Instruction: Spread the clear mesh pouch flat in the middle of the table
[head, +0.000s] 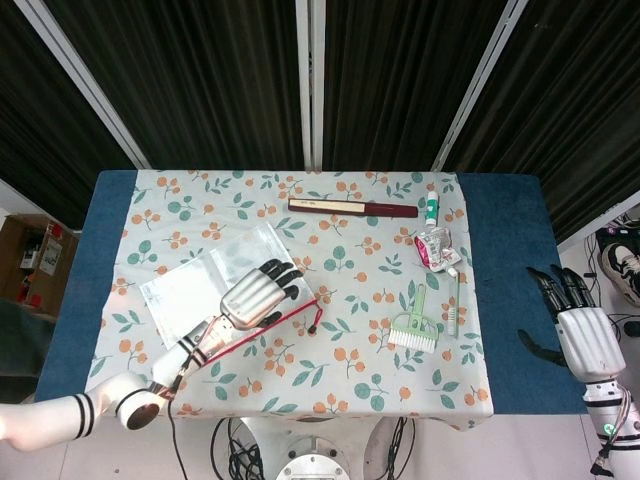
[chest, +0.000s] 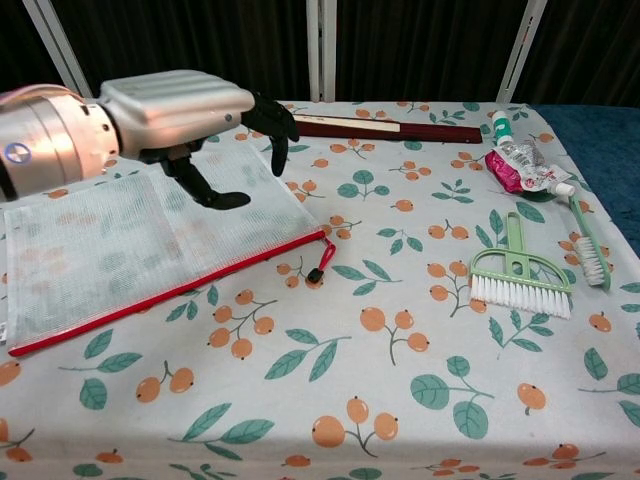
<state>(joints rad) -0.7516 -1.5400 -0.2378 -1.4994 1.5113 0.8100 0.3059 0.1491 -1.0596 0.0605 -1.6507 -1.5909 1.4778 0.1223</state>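
Note:
The clear mesh pouch (head: 200, 285) (chest: 120, 245) with a red zip edge lies flat on the left half of the floral tablecloth, its black pull tab (chest: 318, 274) toward the middle. My left hand (head: 260, 292) (chest: 185, 110) hovers over the pouch's right end, fingers spread and holding nothing. In the chest view it sits above the pouch, not touching it. My right hand (head: 580, 330) hangs open at the table's right side, fingers over the blue edge.
A dark red flat stick (head: 352, 207) lies along the back. At the right sit a green tube (head: 432, 208), a crumpled pink packet (head: 436, 247), a green hand brush (head: 412, 326) and a toothbrush (head: 454, 300). The floral cloth (head: 350, 370) covers the table.

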